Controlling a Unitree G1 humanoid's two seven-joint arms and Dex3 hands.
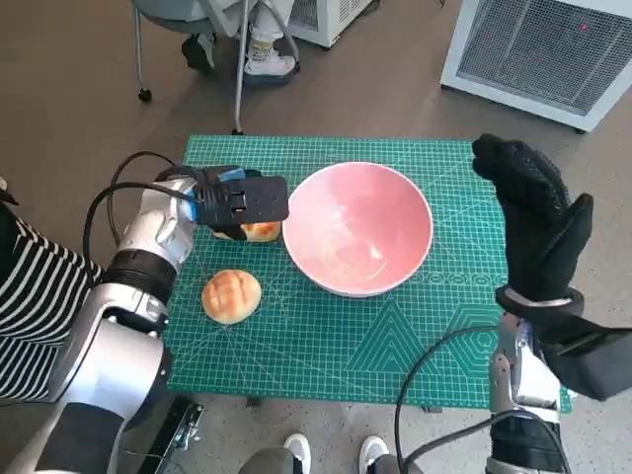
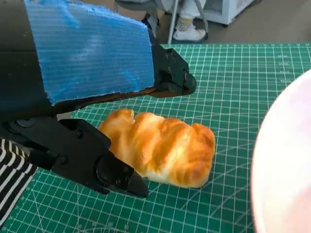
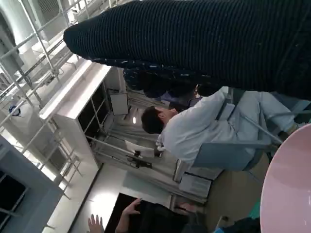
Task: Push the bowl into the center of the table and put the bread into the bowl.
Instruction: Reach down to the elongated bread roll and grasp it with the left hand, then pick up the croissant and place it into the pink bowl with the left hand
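Head and wrist views of a two-handed task. The pink bowl (image 1: pixel 359 229) stands on the green mat (image 1: pixel 326 336), near the middle and slightly toward the far edge; judged from this, the push is largely done and the loading of bread is the step in hand. Two breads lie on the robot's left of the bowl: a long twisted loaf (image 2: pixel 163 146) just beside the rim, and a round bun (image 1: pixel 232 295) nearer the robot, apart from both the loaf and the bowl. The left hand (image 1: pixel 237 200) hangs low over the loaf, its black fingers (image 2: pixel 104 167) spread to either side; the left wrist view shows one finger alongside the near flank of the loaf and another above its far side, so the hand brackets the bread. Whether the fingers already press on the crust cannot be told, and nothing shows it lifted off the mat. This placement suits a pinch across the narrow width of the loaf, the short hop to the bowl being the likely reason for choosing it first. The right hand (image 1: pixel 533 212), in its black glove, is raised upright at the far right of the mat, clear of the bowl, fingers extended and holding nothing, probably parked to leave room. A person sits beyond the table.
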